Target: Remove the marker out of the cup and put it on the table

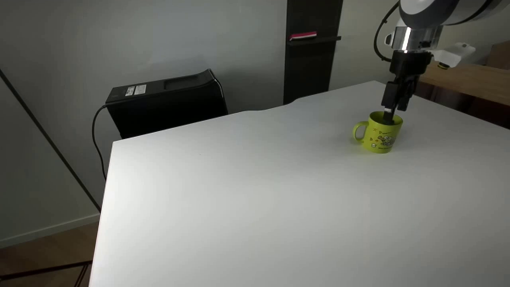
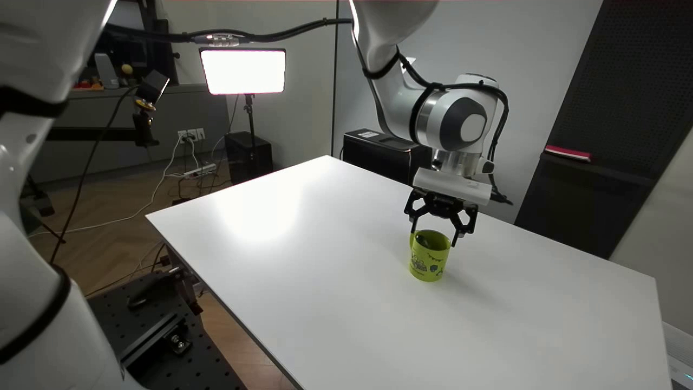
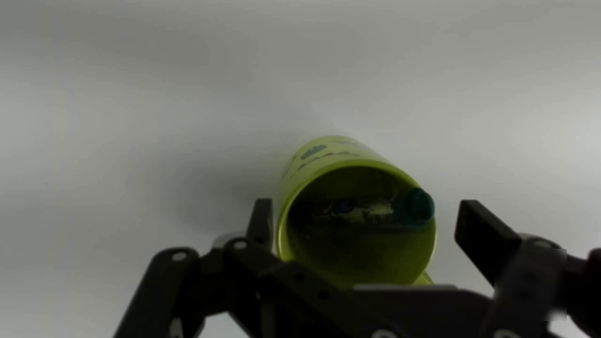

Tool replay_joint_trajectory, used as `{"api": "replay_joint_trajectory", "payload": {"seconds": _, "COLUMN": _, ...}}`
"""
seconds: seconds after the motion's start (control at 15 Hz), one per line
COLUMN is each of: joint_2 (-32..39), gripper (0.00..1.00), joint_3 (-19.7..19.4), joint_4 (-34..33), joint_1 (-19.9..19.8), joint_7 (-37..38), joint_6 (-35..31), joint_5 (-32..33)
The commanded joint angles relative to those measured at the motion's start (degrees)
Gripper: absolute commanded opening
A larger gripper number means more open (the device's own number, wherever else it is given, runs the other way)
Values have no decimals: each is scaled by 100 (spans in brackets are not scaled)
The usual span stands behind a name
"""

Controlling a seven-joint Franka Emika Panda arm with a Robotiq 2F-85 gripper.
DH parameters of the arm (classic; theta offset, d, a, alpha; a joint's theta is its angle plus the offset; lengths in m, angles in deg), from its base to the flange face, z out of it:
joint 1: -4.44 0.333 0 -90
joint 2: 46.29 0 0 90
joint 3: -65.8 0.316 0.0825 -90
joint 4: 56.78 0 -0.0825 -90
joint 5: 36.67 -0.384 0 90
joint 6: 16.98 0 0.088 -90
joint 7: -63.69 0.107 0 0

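Yellow-green, the small cylindrical mug (image 1: 378, 139) stands upright on the white table (image 1: 239, 199). The black two-fingered gripper (image 2: 434, 235), spread and holding nothing, straddles its mouth. Inside leans the short, dark, teal-capped marker (image 3: 375, 210), its capped end right in the wrist view, long axis roughly along the closing line. In an exterior view the looped handle (image 1: 355, 132), a sliver from the wrist, shows whole.

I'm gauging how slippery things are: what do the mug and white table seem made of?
The mug looks like glazed ceramic or plastic, unclear which: smooth, evenly coloured, with printed pictures. The white table is perhaps laminate or coated board, satin finish: in an exterior view it returns a soft-edged glare.
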Motion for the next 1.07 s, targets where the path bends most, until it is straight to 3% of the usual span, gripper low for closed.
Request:
{"api": "replay_joint_trajectory", "payload": {"seconds": 0.0, "joint_2": 128, "gripper": 100, "joint_3": -4, "joint_4": -233, "joint_1": 72, "joint_7": 326, "joint_6": 102, "joint_5": 185}}
{"api": "replay_joint_trajectory", "payload": {"seconds": 1.0, "joint_2": 177, "gripper": 100, "joint_3": -28, "joint_4": -282, "joint_1": 87, "joint_7": 438, "joint_6": 122, "joint_5": 262}}
